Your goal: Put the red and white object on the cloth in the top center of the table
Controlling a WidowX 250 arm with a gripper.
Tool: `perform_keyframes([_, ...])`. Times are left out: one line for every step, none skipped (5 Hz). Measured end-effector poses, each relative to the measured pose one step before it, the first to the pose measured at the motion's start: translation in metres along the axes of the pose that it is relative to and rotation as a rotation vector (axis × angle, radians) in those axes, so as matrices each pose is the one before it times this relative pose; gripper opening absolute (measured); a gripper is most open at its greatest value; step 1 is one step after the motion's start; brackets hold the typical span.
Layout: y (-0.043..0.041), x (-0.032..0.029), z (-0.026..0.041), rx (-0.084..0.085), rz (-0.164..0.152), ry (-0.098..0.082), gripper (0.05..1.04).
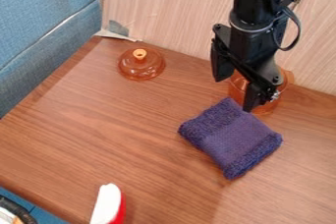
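Your gripper (pixel 236 93), upper right: 2 fingers apart, empty.
Red-and-white object (pixel 107 205) at bottom edge; tabletop (pixel 141 154) between it and cloth (pixel 231 137).

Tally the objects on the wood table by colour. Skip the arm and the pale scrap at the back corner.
Orange, see-through: 2 (knobbed lid, vessel behind the claw)
Purple: 1 (cloth)
Red and white: 1 (object at the near edge)
Total: 4
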State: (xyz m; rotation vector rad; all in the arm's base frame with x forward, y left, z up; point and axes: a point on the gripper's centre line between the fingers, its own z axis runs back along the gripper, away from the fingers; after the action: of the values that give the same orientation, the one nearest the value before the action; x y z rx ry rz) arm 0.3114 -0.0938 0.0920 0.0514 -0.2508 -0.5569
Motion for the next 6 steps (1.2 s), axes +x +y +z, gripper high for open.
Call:
perform_keyframes([-0.00201, -0.00412, -0.00753, -0.0069, 0.0045, 0.0266, 1.000])
perform_keyframes([-0.00210, -0.00671, -0.00358, 0.0040, 0.0144, 0.0250, 1.000])
perform_keyframes([-0.00971, -0.01463, 0.00728, 0.0088, 0.0463, 0.0334, 1.000])
perform_keyframes([-0.00716, -0.02406, 0.01345, -0.0270, 0.0676, -0.0073, 1.000])
perform_keyframes([-0.00350, -0.03670, 0.00511, 0.0166, 0.0704, 0.0345, 1.000])
perform_keyframes([0.00326, -0.03638, -0.00788, 0.0033, 0.0862, 0.0161, 1.000])
